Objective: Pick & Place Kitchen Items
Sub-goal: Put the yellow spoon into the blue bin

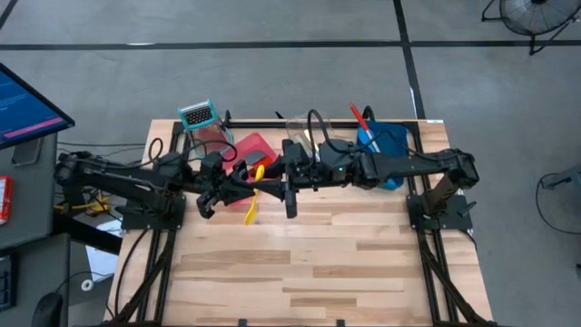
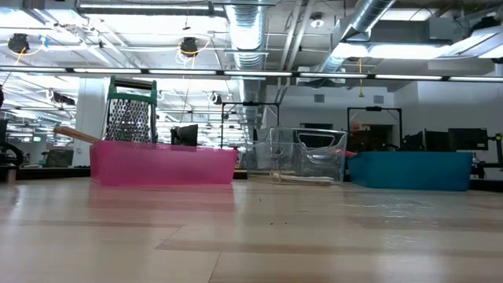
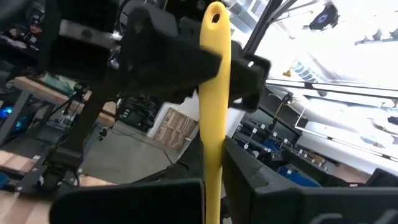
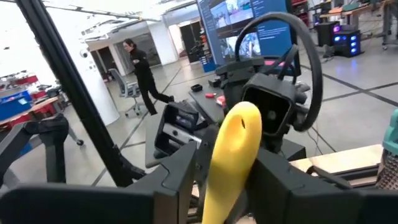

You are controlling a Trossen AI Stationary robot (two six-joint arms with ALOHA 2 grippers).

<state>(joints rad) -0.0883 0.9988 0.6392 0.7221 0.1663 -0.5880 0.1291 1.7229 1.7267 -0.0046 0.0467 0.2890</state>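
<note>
A yellow spoon (image 1: 253,198) is held up in the air between my two grippers, over the middle of the table. My left gripper (image 1: 238,180) comes from the table's left and is shut on it. My right gripper (image 1: 270,177) comes from the right, and its fingers close in on the same handle near the holed end (image 4: 241,121). In the left wrist view the handle (image 3: 214,93) rises from my left gripper (image 3: 211,190) and passes between the right arm's dark fingers. The low view shows neither gripper nor the spoon. My left gripper pinches the spoon's handle (image 3: 211,180) between its two fingers, some way from the holed end (image 3: 215,17), which sticks out past them. The spoon is lifted clear of the table. My right gripper has the handle just short of its holed end (image 4: 227,165) between its two fingers (image 4: 180,165), one on each flat side. It comes about level from the table's right, facing my left gripper.
Along the far edge stand a teal-topped grater (image 1: 197,115), a red tray (image 1: 257,145), a clear tray (image 1: 302,129) and a blue tray (image 1: 390,143) with a red-handled utensil (image 1: 359,116). The near half of the wooden table (image 1: 300,263) is bare. A person walks in the room beyond (image 4: 140,74).
</note>
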